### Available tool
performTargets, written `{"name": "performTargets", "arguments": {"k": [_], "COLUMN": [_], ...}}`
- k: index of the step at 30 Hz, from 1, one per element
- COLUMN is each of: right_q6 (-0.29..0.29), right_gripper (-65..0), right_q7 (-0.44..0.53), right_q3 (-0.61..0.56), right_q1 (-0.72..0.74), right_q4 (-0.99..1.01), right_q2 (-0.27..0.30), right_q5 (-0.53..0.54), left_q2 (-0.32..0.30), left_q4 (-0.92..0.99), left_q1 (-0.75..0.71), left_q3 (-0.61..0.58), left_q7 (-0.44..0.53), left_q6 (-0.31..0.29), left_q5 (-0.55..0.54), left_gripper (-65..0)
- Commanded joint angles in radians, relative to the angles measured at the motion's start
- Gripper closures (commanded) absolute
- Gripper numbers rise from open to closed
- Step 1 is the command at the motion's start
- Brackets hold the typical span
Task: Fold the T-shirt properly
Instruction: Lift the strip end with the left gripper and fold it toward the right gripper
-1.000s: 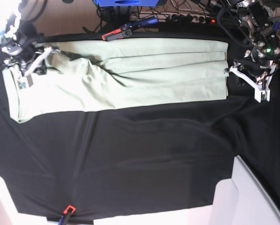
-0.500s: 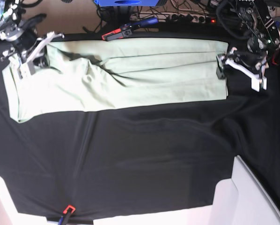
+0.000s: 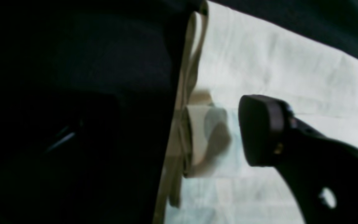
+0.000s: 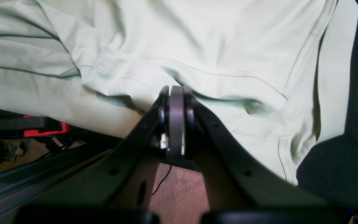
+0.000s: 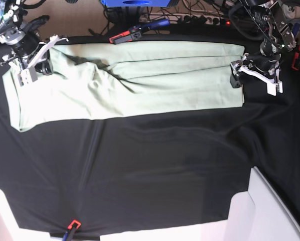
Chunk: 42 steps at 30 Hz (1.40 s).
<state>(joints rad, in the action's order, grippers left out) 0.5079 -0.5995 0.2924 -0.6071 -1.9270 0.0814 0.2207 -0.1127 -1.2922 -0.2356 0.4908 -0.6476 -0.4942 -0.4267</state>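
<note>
The pale mint-green T-shirt point(image 5: 140, 80) lies as a long band across the far half of the black table cloth point(image 5: 140, 170). My left gripper point(image 5: 253, 75) is at the shirt's right end. In the left wrist view it point(image 3: 228, 133) is open: one black finger is over the shirt and the other is over the table cloth point(image 3: 275, 62). My right gripper point(image 5: 37, 63) is at the shirt's far left corner. In the right wrist view it point(image 4: 176, 90) is shut, and the shirt point(image 4: 197, 46) is puckered at its tips.
A red-and-black clamp point(image 5: 126, 35) sits at the table's far edge, also seen in the right wrist view point(image 4: 42, 127). A blue box point(image 5: 135, 2) and cables point(image 5: 205, 20) lie behind it. A white surface point(image 5: 270, 211) stands at the near right. A small red clamp point(image 5: 72, 224) is at the near edge.
My left gripper has moved left and down onto the shirt's right hem. My right gripper has shifted a little toward the far edge. The shirt's outline looks unchanged.
</note>
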Motion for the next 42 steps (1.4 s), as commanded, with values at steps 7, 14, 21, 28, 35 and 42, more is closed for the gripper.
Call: {"name": "performTargets", "arguments": {"k": [7,14,21,28,35,42], "right_q6": [0.002,0.002,0.002,0.002,0.002,0.002], "right_gripper": [0.0,0.0,0.0,0.0,0.0,0.0], "right_q7": [0.020,0.019,0.017,0.017,0.016,0.016], "right_q3": [0.004,0.004,0.000,-0.003,-0.003,-0.003], "right_q1": [-0.001,0.000,0.000,-0.001,-0.004,-0.004], "right_q4": [-0.018,-0.016,-0.016,-0.016,-0.015,0.005], "right_q2": [0.005,0.005,0.005,0.002,0.002,-0.016], "right_q5": [0.010,0.010,0.010,0.013,0.013,0.013], "left_q2": [0.012,0.006,-0.011,-0.008,0.075,0.161], "left_q4": [0.062,0.050,-0.080,-0.346,-0.524,-0.530], "left_q1": [-0.008,-0.028,-0.072,-0.110,-0.120,-0.123], "left_q3": [-0.149,-0.148,-0.099,-0.005,-0.014,-0.160], "left_q7": [-0.045,-0.053,-0.054,-0.202,-0.275,-0.286], "left_q6": [-0.002,-0.002,0.002,0.002,0.002,0.002], "left_q5": [0.004,0.004,0.004,0.004,0.004,-0.002], "left_gripper": [-31.2,-8.4,0.0,0.0,0.0,0.0]}}
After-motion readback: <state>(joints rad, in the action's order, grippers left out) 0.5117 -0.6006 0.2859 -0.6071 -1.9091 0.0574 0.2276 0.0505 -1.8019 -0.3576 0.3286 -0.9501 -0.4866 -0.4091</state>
